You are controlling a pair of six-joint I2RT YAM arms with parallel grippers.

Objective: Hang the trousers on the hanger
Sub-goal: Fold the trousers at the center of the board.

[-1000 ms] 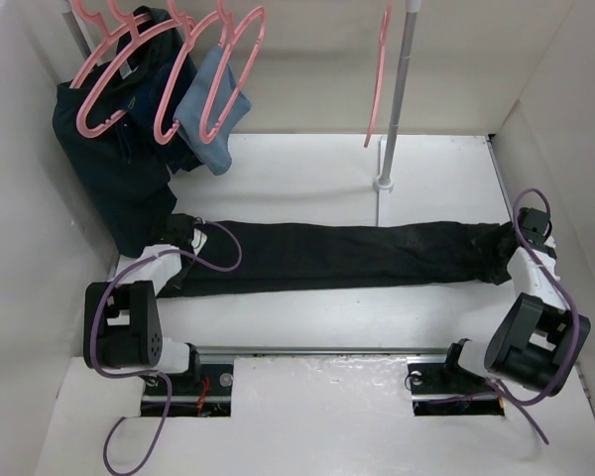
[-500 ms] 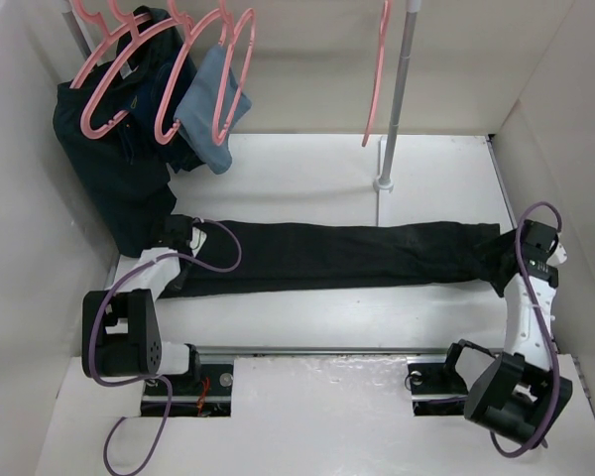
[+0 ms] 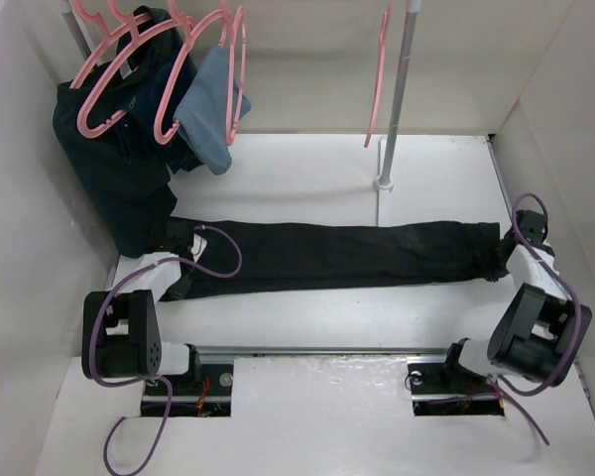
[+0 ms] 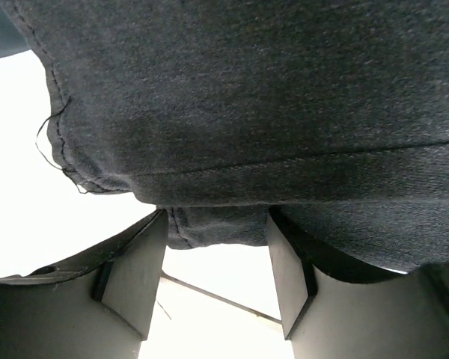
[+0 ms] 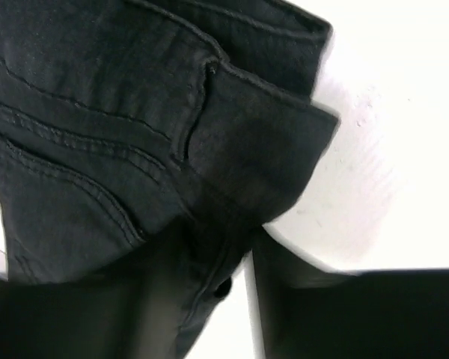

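The black trousers (image 3: 347,256) lie flat and stretched across the table from left to right. My left gripper (image 3: 178,260) is at their left end. In the left wrist view its jaws (image 4: 217,222) stand open, with the hem (image 4: 209,228) loose between the fingertips and not pinched. My right gripper (image 3: 507,254) is at the right end, on the waistband (image 5: 232,172). There the blurred jaws (image 5: 217,250) straddle a fold of cloth, and a white strip shows beside one finger. An empty pink hanger (image 3: 380,74) hangs by the pole.
A metal pole (image 3: 397,94) stands on a round foot (image 3: 384,183) at the back centre. Several pink hangers (image 3: 129,69) hang at the back left with a dark navy garment (image 3: 119,169) and a light-blue cloth (image 3: 210,109). White walls close in on both sides.
The right arm swung out towards the near edge and came back to the trousers' right end. The left gripper drew back a little at the left end. The hangers at the back left swayed.
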